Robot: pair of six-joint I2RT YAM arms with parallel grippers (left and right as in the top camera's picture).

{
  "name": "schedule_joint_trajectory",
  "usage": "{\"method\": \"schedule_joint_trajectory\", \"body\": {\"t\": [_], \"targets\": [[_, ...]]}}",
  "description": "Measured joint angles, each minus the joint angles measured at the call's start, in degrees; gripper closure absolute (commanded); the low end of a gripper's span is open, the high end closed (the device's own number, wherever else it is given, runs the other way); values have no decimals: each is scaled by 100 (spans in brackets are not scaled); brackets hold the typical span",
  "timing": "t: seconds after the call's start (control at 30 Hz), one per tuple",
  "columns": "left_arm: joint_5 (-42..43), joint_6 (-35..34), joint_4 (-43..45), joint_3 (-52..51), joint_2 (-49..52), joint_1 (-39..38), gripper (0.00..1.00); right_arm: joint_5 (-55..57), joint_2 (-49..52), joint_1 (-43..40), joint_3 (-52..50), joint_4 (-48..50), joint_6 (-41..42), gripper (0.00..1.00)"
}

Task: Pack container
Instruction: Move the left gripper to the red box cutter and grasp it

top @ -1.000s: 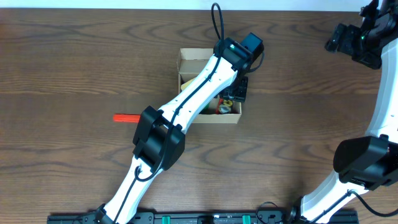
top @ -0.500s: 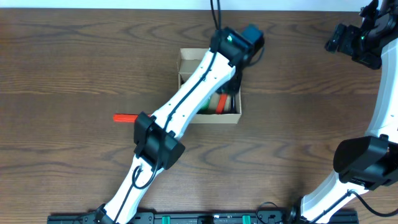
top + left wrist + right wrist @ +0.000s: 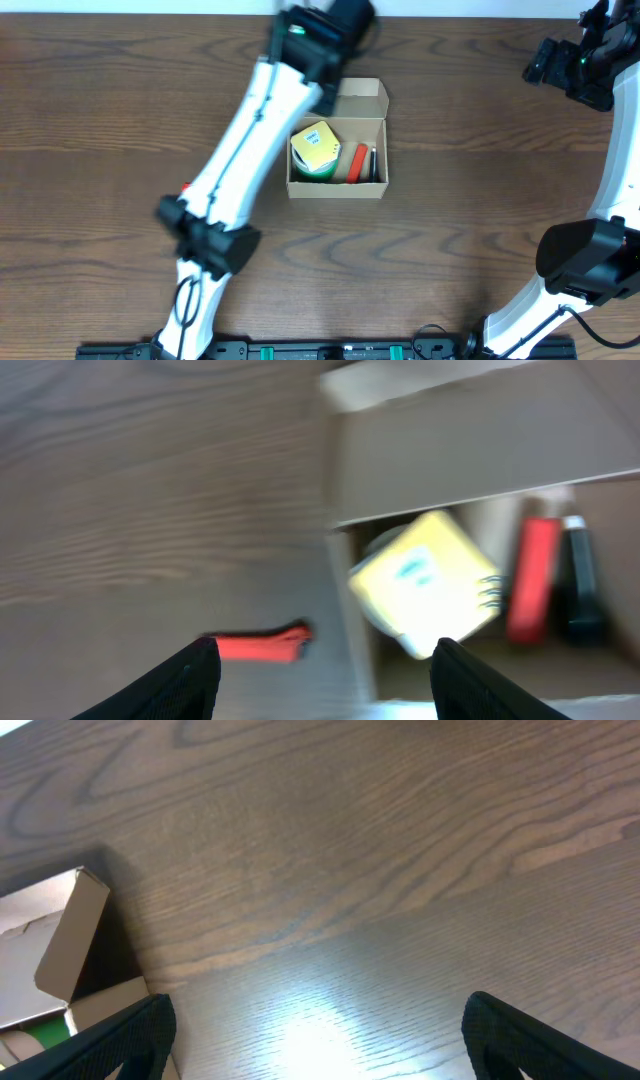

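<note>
The container (image 3: pixel 338 190) is a brown cardboard box in the middle of the table, its flap lid (image 3: pixel 360 98) open at the back. Inside lie a yellow-and-green item (image 3: pixel 314 150), a red item (image 3: pixel 357 162) and a black item (image 3: pixel 373 163). My left gripper (image 3: pixel 318 30) is open and empty, raised over the box's back left. The left wrist view shows its fingers (image 3: pixel 325 680) apart above the table, with the box (image 3: pixel 470 460) and yellow item (image 3: pixel 425 585) ahead. My right gripper (image 3: pixel 560 65) is open and empty at the far right back; its fingers (image 3: pixel 320 1040) are wide apart.
A red marker-like stick (image 3: pixel 258 645) lies on the table left of the box; in the overhead view only its end (image 3: pixel 186 188) shows beside my left arm. A corner of the box (image 3: pixel 70 940) shows at the left of the right wrist view.
My left arm has lifted out of the box and swung back and to the left, uncovering the box's contents. The right arm has not moved.
</note>
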Motion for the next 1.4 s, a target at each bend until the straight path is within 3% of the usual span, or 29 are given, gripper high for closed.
{"method": "schedule_joint_trajectory", "body": {"t": [0.33, 0.4, 0.47, 0.67, 0.7, 0.73, 0.83, 1.17, 1.4], "targets": [[98, 439, 2, -3254, -2282, 1491, 37, 2, 0, 0, 0, 20, 0, 7], [387, 608, 20, -4037, -2647, 1709, 27, 2, 0, 0, 0, 20, 0, 7], [721, 907, 179, -4883, -3042, 1845, 6, 2, 0, 0, 0, 20, 0, 7], [1491, 1764, 1475, -6747, -3652, 1882, 2, -2, 0, 0, 0, -15, 0, 7], [1587, 1875, 1615, -6900, -3622, 1882, 0, 0, 0, 0, 0, -17, 2, 7], [1722, 2015, 1757, -7079, -3541, 1884, 8, 0, 0, 0, 0, -15, 2, 7], [2070, 2256, 1941, -7320, -3189, 1908, 14, -2, 0, 0, 0, -20, 0, 7], [2551, 3132, 1980, -7377, -2483, 2175, 11, -72, 0, 0, 0, -13, 0, 7], [2157, 4426, 2774, -7377, -2481, 2413, 7, -94, 0, 0, 0, 26, 0, 7]]}}
